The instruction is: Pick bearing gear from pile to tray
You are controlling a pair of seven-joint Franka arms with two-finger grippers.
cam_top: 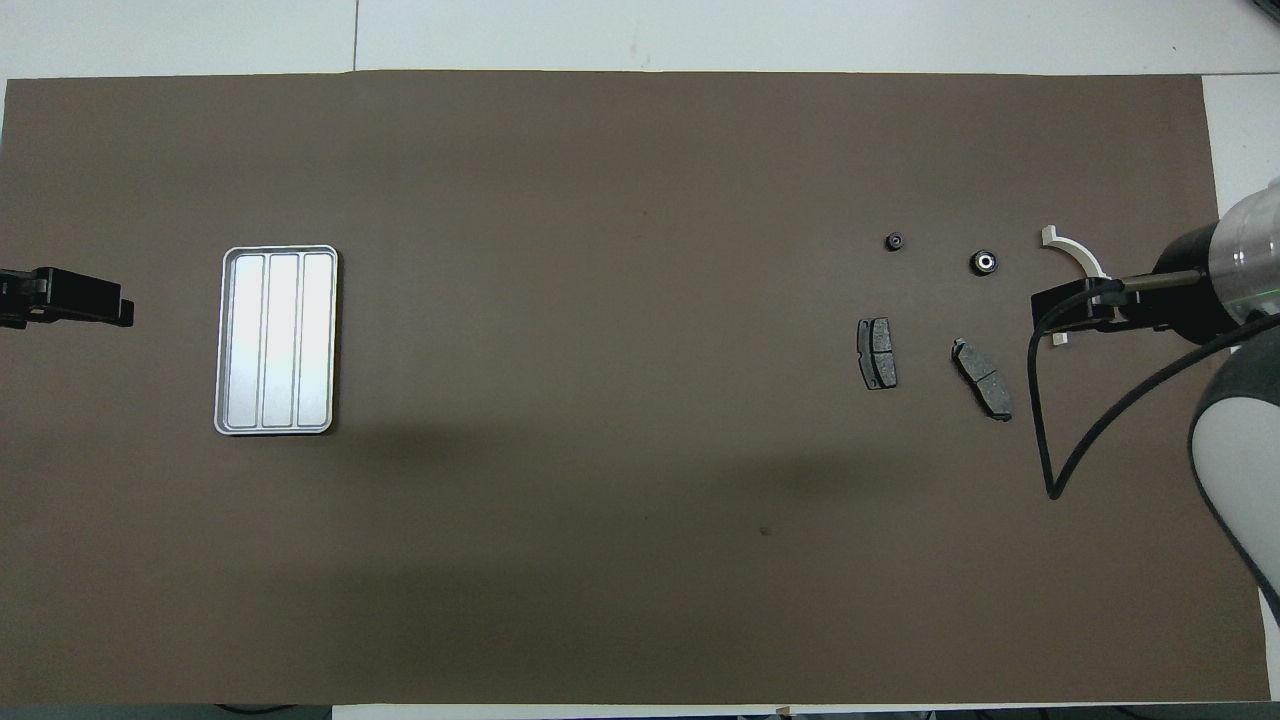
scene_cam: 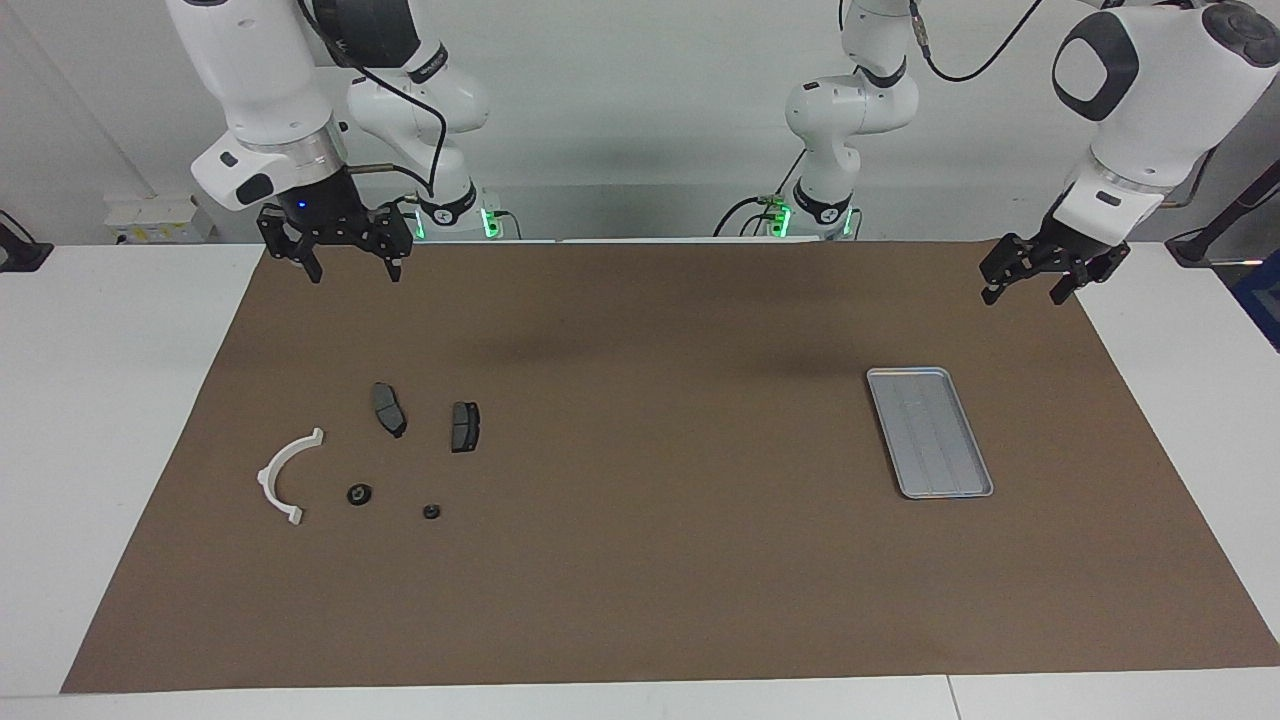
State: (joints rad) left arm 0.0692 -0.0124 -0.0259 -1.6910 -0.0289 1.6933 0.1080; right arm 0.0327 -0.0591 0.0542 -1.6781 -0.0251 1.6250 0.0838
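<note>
The pile lies toward the right arm's end of the brown mat. It holds a white curved bracket (scene_cam: 268, 481) (cam_top: 1082, 256), two dark grey brake pads (scene_cam: 389, 409) (scene_cam: 465, 426) (cam_top: 877, 353) (cam_top: 982, 378) and two small black round pieces. The larger round piece (scene_cam: 359, 493) (cam_top: 985, 262) has a bright centre and looks like the bearing gear; the smaller one (scene_cam: 431, 511) (cam_top: 895, 241) lies beside it. The silver tray (scene_cam: 930, 432) (cam_top: 277, 340) is empty. My right gripper (scene_cam: 355, 272) (cam_top: 1052, 318) hangs open, high over the mat's edge by the pile. My left gripper (scene_cam: 1025, 295) (cam_top: 115, 306) hangs open over the mat's edge by the tray.
The brown mat (scene_cam: 640, 560) covers most of the white table (scene_cam: 110, 400). In the overhead view the right arm's black cable (cam_top: 1050, 430) loops over the mat beside the pile, and the raised right gripper covers part of the white bracket.
</note>
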